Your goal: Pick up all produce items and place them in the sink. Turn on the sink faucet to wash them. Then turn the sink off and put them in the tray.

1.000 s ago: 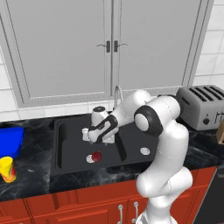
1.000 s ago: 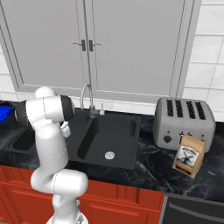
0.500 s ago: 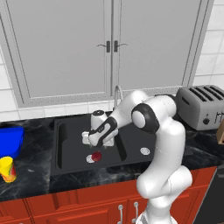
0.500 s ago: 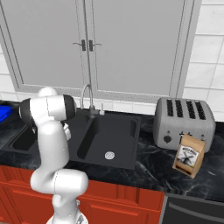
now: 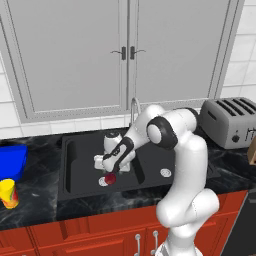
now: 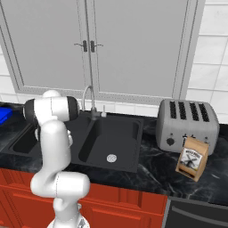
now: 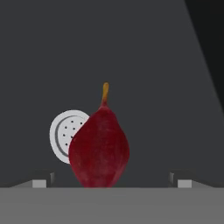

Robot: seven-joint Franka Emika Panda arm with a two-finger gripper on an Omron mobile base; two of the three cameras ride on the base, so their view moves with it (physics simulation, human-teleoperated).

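A dark-red pear-shaped produce item (image 5: 110, 178) lies in the left basin of the black sink (image 5: 80, 162), beside the round silver drain (image 7: 64, 133). My gripper (image 5: 108, 170) hangs just above the fruit, jaws wide open and holding nothing. In the hand view the fruit (image 7: 99, 148) stands between and just beyond the two fingertips (image 7: 41, 183), stem pointing away, and my gripper (image 7: 111, 183) is open around that spot. The gooseneck sink faucet (image 5: 134, 106) rises behind the sink's divider. The blue tray (image 5: 11, 159) sits on the counter at the far left.
A yellow cup (image 5: 7, 193) with an orange band stands in front of the tray. A silver toaster (image 5: 232, 127) and a brown bag (image 6: 192, 158) occupy the counter right of the sink (image 6: 120, 138). The faucet (image 6: 87, 95) is close behind my arm.
The hand has come down a little toward the fruit in the left basin. The jaws have stayed open and the fruit has not moved.
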